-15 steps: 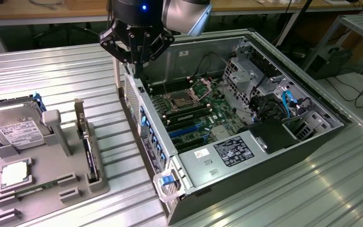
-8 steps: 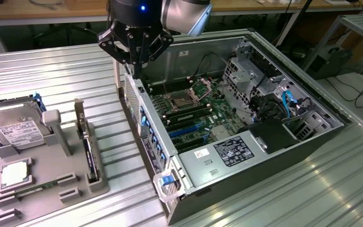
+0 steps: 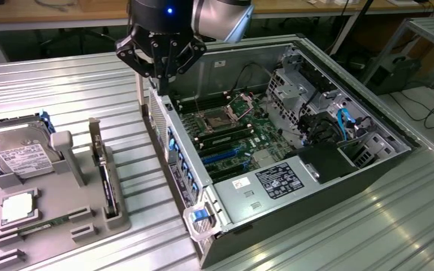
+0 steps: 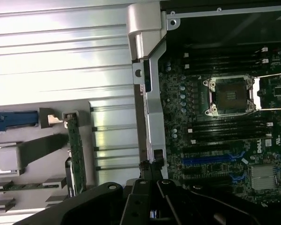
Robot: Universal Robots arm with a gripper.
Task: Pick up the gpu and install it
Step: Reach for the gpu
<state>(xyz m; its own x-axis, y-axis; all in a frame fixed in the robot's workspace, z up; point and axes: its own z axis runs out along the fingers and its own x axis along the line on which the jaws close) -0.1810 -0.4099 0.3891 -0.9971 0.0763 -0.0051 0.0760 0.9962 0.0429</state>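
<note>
Seemingly empty fingers point(image 3: 162, 73), gpu point(image 3: 108, 189) in holder point(image 3: 59, 197)

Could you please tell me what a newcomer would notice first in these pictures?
The open computer case, its motherboard and empty processor socket exposed, strikes first. The shut, empty gripper hangs over its tray-side wall; the gpu stands on edge in the grey tray at the exterior view's left.

Gpu point(image 3: 109, 189) upright in holder point(image 3: 51, 199), exterior view's left of case point(image 3: 307, 226); hard drive point(image 3: 17, 152) further left.
</note>
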